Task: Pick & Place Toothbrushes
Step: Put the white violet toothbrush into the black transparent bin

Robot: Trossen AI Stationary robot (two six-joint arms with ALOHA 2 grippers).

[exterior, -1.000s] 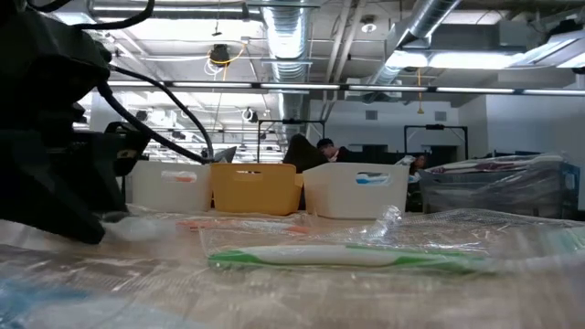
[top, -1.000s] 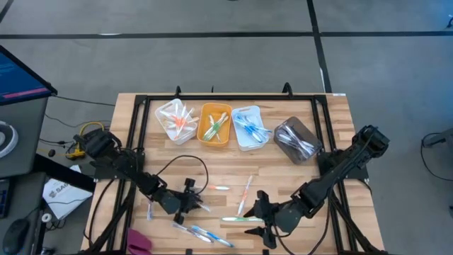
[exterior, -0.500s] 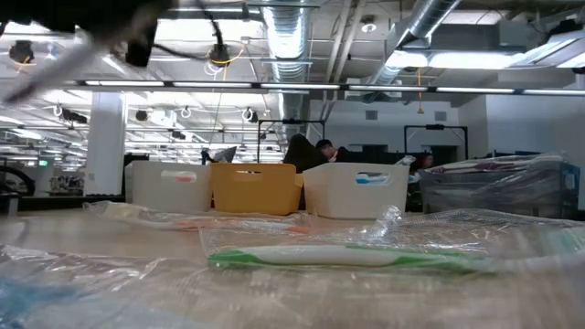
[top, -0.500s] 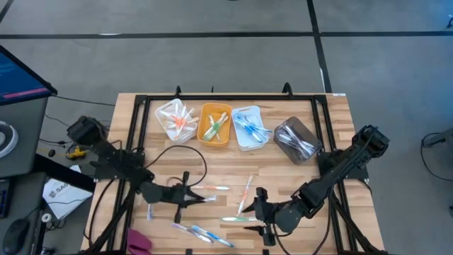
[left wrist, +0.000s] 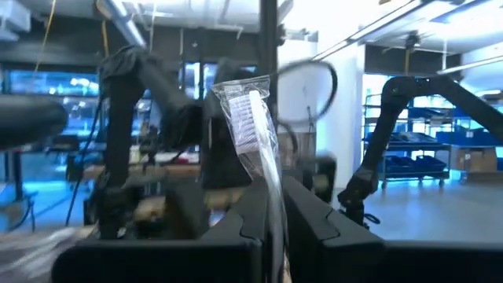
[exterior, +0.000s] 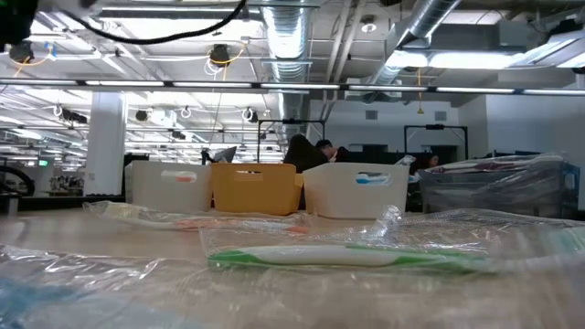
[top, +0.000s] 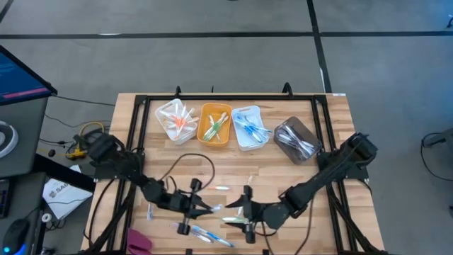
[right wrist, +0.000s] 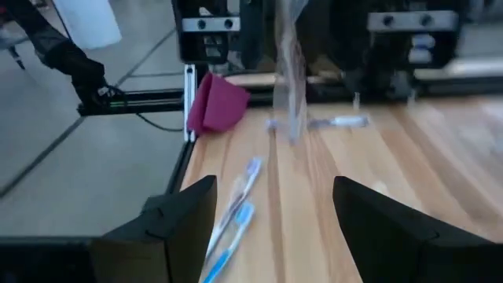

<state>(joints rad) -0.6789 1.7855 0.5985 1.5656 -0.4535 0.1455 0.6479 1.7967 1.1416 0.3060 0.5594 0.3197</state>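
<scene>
Where toothbrushes lie: wooden table.

You have a pale wood-plank bench with a black frame on a grey floor crossed by dark lines. At the far side sit four bins: clear with orange-pink brushes, orange with green-and-white ones, white with blue ones, grey with pale ones. Near you lie blue-and-white brushes, a green-and-white one in clear wrap, and a magenta cloth at the left edge. Both arms are black, fingers too.
</scene>
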